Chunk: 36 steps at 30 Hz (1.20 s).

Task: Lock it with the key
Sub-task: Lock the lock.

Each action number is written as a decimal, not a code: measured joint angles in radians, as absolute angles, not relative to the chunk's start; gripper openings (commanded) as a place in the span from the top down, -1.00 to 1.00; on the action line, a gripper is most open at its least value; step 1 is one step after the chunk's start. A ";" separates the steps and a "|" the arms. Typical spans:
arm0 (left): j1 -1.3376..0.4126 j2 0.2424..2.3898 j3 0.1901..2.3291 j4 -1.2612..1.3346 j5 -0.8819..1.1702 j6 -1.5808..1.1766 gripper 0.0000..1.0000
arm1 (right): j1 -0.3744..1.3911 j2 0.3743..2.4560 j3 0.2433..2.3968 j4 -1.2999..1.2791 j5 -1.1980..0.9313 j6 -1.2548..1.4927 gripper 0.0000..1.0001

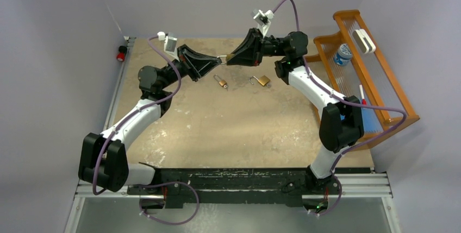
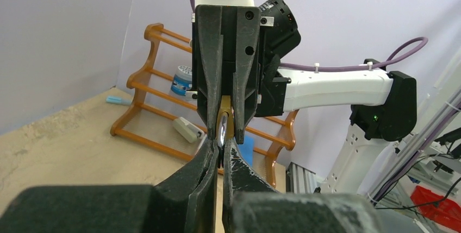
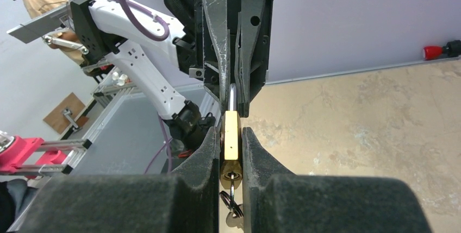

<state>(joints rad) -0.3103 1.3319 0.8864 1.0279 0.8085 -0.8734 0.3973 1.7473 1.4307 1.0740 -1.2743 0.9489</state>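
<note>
- The right gripper [image 3: 231,133] is clenched on the body of a small brass padlock [image 3: 232,149], held in the air above the far part of the worn beige tabletop [image 1: 244,130]
- The left gripper [image 2: 220,145] pinches the lock's silver steel shackle [image 2: 222,130] from the opposite side
- A silver key [image 3: 232,180] sits at the keyhole end, with a key ring hanging below it
- A second brass padlock [image 1: 221,82] and a third brass padlock [image 1: 263,80] lie on the tabletop beneath, apart from each other

The padlock [image 3: 231,140] is brass-yellow, its shackle [image 3: 232,94] silver, the jaws black, the table [image 3: 380,124] mottled tan.

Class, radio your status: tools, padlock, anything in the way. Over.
Left tool shut on shackle. Right tool shut on padlock, key in its base. Two spare padlocks on table, clear.
</note>
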 measured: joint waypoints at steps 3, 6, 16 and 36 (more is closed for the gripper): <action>-0.310 1.336 0.886 1.038 0.812 -0.884 1.00 | 0.397 1.747 1.431 1.074 -1.274 0.949 1.00; -0.310 1.348 0.886 1.064 0.816 -0.908 1.00 | 0.397 1.747 1.432 1.074 -1.274 0.946 1.00; -0.313 1.409 0.886 1.169 0.820 -1.024 1.00 | 0.391 1.747 1.432 1.050 -1.271 0.913 1.00; -0.356 1.341 0.885 1.038 0.710 -0.801 1.00 | 0.405 1.748 1.469 1.016 -1.242 0.874 1.00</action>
<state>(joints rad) -0.3561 1.3415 0.8852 1.0382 0.7097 -0.8005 0.4053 1.7477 1.4693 1.0161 -1.2415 0.8742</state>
